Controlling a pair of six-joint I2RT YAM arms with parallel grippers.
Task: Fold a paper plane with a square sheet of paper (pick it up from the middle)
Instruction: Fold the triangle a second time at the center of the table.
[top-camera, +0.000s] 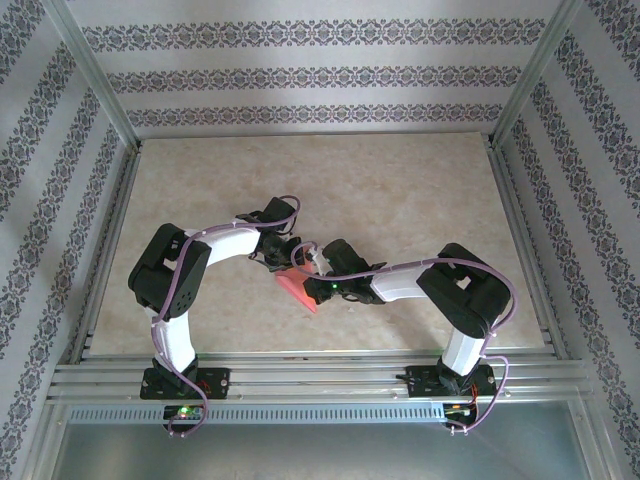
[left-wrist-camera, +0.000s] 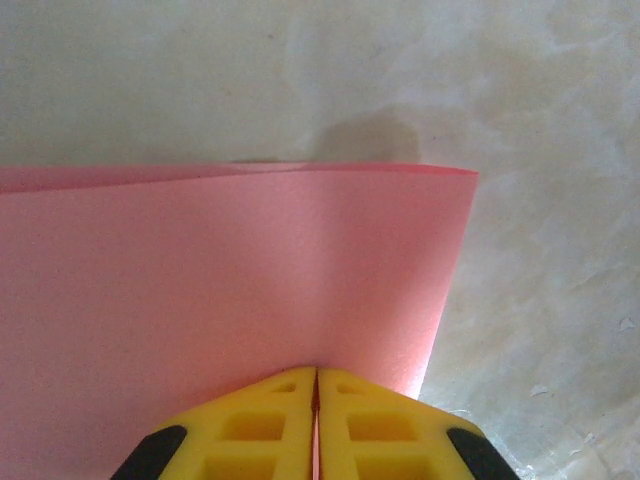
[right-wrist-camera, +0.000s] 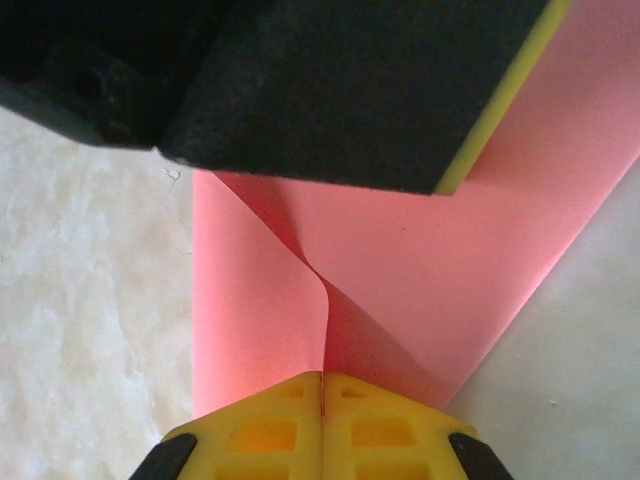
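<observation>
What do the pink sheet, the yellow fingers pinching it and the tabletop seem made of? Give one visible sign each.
The pink sheet: thin matte paper; it curves softly and holds creases. The yellow fingers: probably moulded plastic, smooth, with recessed square pockets. The tabletop: hard, faintly glossy, marble-patterned; stone or laminate, unclear.

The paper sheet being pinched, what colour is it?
The sheet is plain salmon pink, clearest in the left wrist view.

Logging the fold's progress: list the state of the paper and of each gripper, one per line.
square sheet of paper: bent over on itself, loosely creased, no plane shape yet.
left gripper: shut on the sheet.
right gripper: shut on the sheet, close to the left gripper.
</observation>
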